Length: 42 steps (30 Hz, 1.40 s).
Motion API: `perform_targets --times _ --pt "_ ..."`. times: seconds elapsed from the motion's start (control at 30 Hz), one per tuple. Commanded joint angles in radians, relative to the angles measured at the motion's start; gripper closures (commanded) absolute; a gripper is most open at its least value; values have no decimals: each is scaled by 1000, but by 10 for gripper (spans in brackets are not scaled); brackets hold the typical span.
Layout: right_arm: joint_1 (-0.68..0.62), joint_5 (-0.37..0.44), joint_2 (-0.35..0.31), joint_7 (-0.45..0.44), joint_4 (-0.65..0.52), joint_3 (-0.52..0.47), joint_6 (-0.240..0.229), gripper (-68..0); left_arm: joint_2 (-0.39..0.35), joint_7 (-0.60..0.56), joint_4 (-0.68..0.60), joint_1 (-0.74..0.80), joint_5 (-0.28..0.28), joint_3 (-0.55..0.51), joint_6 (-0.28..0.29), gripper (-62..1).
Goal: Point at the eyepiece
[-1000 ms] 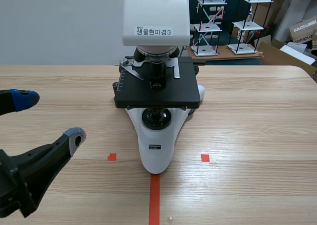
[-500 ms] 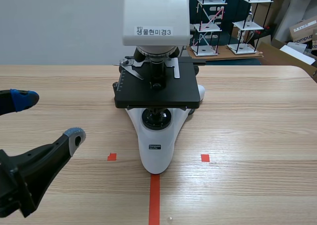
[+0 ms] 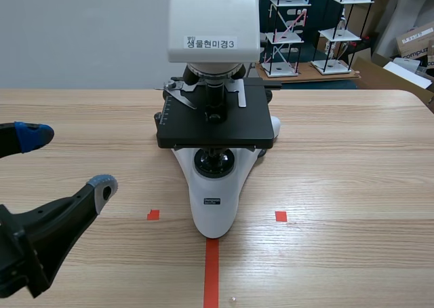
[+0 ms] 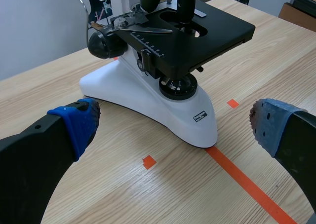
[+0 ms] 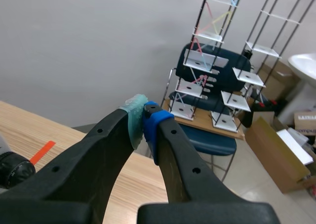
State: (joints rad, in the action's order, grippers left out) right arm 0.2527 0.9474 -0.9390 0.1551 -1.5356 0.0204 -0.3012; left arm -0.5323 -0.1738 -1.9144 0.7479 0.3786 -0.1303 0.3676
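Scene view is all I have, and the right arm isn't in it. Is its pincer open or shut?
Observer: Shut. In the right wrist view the right pincer has its pads pressed together on nothing.
Operator: Is it touching the microscope?
Observer: No contact shows. It is aimed at a dark chair beyond the table edge. Only a black rounded part sits beside it, and I can't tell what that is.

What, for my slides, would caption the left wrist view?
Open left gripper facing a white microscope with black stage on a wooden table.
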Motion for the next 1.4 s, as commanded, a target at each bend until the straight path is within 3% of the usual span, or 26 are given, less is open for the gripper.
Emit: perform_targets --times 0.0,0.23,0.57,0.63,0.77,1.37 --pt "66 7 -10 -26 -8 14 -17 -15 3 -18 -11 -3 6 6 -2 -623" --pt "248 6 70 8 65 162 -52 -15 3 -18 -11 -3 6 6 -2 -623" --pt "389 -2 224 67 174 262 -93 -15 3 -18 -11 -3 6 6 2 -623" --pt "404 -1 236 68 179 278 -102 -15 3 -18 -11 -3 6 6 2 -623" --pt "421 0 264 72 180 299 -165 -15 3 -18 -11 -3 6 6 2 -623" --pt "426 11 319 109 180 351 -172 -15 3 -17 -11 -3 6 6 2 -623"
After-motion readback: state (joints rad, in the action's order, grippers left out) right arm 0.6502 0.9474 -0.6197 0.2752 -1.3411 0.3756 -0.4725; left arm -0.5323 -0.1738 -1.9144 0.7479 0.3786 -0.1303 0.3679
